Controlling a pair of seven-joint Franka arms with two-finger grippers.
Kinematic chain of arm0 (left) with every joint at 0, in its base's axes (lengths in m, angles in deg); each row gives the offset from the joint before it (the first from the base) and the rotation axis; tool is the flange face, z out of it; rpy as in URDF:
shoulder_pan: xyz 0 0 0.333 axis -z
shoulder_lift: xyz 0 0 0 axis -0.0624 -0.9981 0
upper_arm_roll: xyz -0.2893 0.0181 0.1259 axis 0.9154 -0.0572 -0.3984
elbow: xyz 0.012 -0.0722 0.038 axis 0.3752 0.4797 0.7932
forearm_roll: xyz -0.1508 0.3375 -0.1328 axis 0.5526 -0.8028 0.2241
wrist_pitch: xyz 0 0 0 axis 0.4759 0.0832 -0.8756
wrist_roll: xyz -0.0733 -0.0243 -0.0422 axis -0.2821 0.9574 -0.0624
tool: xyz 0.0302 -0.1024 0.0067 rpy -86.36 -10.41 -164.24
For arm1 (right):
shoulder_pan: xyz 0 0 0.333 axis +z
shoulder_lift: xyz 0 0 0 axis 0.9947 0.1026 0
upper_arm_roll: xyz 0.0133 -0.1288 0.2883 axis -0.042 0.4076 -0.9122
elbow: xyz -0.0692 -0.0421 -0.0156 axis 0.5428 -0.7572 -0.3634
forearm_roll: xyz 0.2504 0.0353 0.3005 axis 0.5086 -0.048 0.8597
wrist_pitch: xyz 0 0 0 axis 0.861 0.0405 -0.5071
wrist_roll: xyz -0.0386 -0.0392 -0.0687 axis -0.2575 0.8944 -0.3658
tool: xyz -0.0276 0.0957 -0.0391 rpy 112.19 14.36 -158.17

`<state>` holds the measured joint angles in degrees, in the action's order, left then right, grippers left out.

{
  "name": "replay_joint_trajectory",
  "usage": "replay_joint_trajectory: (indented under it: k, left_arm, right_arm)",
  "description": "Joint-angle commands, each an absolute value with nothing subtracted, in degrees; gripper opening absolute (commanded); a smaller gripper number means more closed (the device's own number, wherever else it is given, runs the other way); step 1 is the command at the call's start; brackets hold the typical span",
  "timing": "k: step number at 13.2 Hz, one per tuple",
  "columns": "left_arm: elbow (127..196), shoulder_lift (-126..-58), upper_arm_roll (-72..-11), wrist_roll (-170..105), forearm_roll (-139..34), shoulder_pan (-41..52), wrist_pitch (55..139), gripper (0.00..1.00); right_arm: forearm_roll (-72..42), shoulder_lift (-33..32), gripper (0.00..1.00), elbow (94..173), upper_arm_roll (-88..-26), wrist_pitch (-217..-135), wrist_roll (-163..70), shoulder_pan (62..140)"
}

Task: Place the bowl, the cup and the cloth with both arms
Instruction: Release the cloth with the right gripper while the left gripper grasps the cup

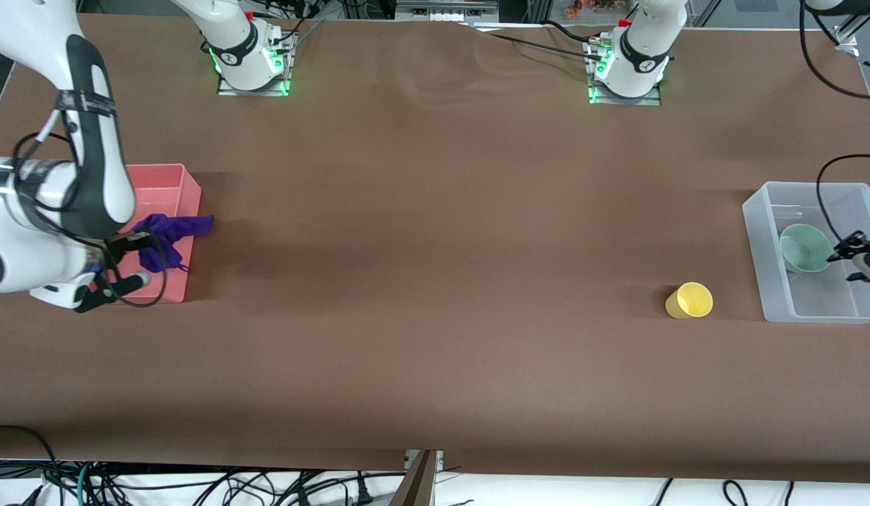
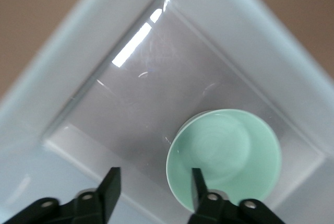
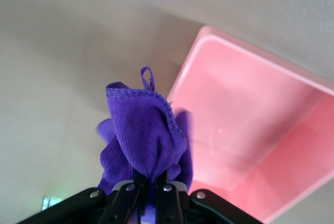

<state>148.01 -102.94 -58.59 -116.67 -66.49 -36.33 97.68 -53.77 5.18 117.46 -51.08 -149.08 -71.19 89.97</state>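
Right wrist view: right hand (image 3: 148, 190) clamped on purple cloth (image 3: 143, 138), hanging bunched over edge of pink bin (image 1: 176, 184) at right arm's end of counter (image 1: 435, 295). Left hand (image 2: 151, 190) spread wide over clear bin (image 1: 765, 232); mint bowl (image 2: 224, 156) inside. Yellow cup (image 1: 689, 301) upright on counter beside clear bin.

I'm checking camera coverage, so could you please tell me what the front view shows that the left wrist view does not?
Only the front view shows the yellow cup standing on the table, the pink bin, and the right gripper shut on the purple cloth over that bin. Both views show the left gripper with its jaws open. Both show the green bowl resting in the clear bin.
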Motion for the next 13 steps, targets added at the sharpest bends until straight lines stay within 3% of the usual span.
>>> replay_joint_trajectory:
  k: [1,7,9,11,12,13]
  left_arm:
    - [149.3,-95.5,-58.5,-110.3,-65.6,-31.1,91.5,1.00]
    - [149.5,-94.6,-57.7,-74.7,-65.4,-15.5,86.6,1.00]
    - [149.3,-97.5,-57.7,-64.5,-65.4,-13.0,87.7,1.00]
    - [149.5,-100.2,-57.7,-63.2,-65.5,-12.5,94.6,0.99]
    - [150.0,-101.5,-57.7,-63.5,-65.5,-12.5,97.6,0.98]
    - [150.1,-103.2,-57.7,-63.5,-65.4,-12.7,98.7,0.92]
  right_arm:
    - [-54.0,5.1,0.00,113.6,-48.6,-143.5,-76.8,90.0]
    - [-54.2,6.4,0.00,117.9,-42.8,-146.0,-85.0,88.5]
    - [-54.0,7.7,0.00,121.5,-42.8,-148.6,-83.9,88.0]
    - [-53.5,10.0,0.00,122.3,-42.8,-150.4,-83.8,87.7]
    - [-53.4,10.3,0.44,122.3,-42.8,-151.1,-83.8,87.7]
    - [-53.2,10.1,0.99,122.0,-42.8,-151.1,-83.8,87.5]
